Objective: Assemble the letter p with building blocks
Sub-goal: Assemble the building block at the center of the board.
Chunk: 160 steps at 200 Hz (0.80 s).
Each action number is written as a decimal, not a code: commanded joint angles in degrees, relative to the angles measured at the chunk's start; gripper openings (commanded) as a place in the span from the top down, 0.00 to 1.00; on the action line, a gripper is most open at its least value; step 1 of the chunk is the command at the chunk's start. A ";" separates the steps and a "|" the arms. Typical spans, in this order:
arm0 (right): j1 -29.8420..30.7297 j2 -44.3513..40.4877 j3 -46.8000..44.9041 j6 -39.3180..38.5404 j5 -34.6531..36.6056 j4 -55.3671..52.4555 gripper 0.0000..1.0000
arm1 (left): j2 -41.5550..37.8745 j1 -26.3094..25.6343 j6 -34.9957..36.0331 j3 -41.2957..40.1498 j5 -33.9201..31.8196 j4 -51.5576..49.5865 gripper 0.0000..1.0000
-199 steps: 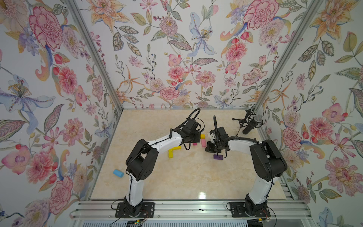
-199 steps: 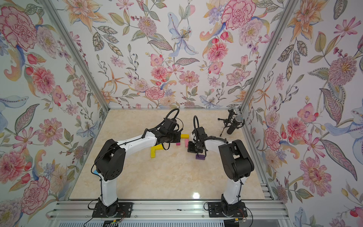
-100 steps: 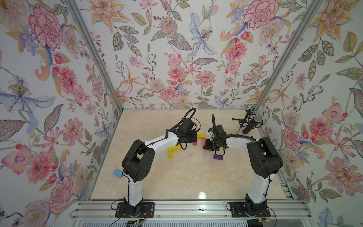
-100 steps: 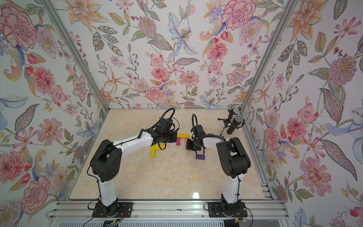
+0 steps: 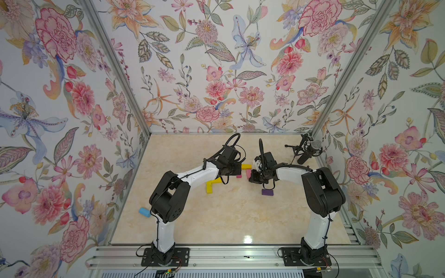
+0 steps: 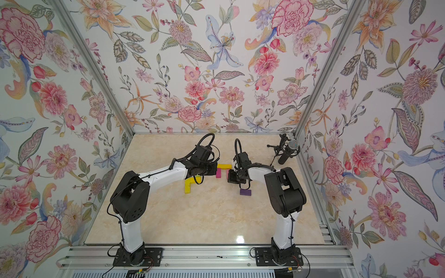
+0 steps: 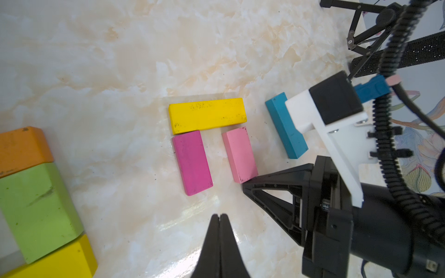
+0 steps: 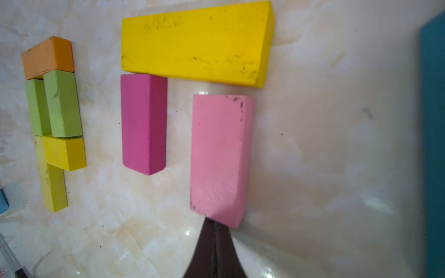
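Between the arms lie several building blocks: a long yellow block (image 7: 207, 115), a magenta block (image 7: 192, 162) touching its underside at one end, and a light pink block (image 7: 239, 154) under its other end with a small gap. A teal block (image 7: 285, 128) lies beside them. My right gripper (image 8: 215, 222) is shut, its tip touching the end of the pink block (image 8: 221, 156). My left gripper (image 7: 219, 215) is shut on nothing, a little short of the magenta and pink blocks. An orange block (image 8: 48, 56), lime green blocks (image 8: 56, 103) and yellow blocks (image 8: 65, 152) form a column further left.
A purple block (image 5: 267, 192) lies alone near the right arm. A light blue block (image 5: 144, 212) sits at the table's left edge. A microphone on a small stand (image 5: 308, 150) occupies the far right corner. Flowered walls close in three sides.
Both wrists have shifted slightly to the left. Both grippers stay shut, and the blocks between them look almost unmoved.
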 commanded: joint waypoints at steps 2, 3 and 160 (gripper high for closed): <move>0.25 2.13 0.79 0.73 1.22 -2.32 1.00 | -0.76 0.51 1.11 -1.05 0.47 0.59 1.00; 0.23 2.13 0.80 0.73 1.26 -2.41 1.00 | -0.76 0.53 1.14 -1.03 0.47 0.59 1.00; 1.37 2.06 1.69 1.38 1.31 -3.01 1.00 | -1.14 0.55 1.79 -2.49 0.80 0.85 1.00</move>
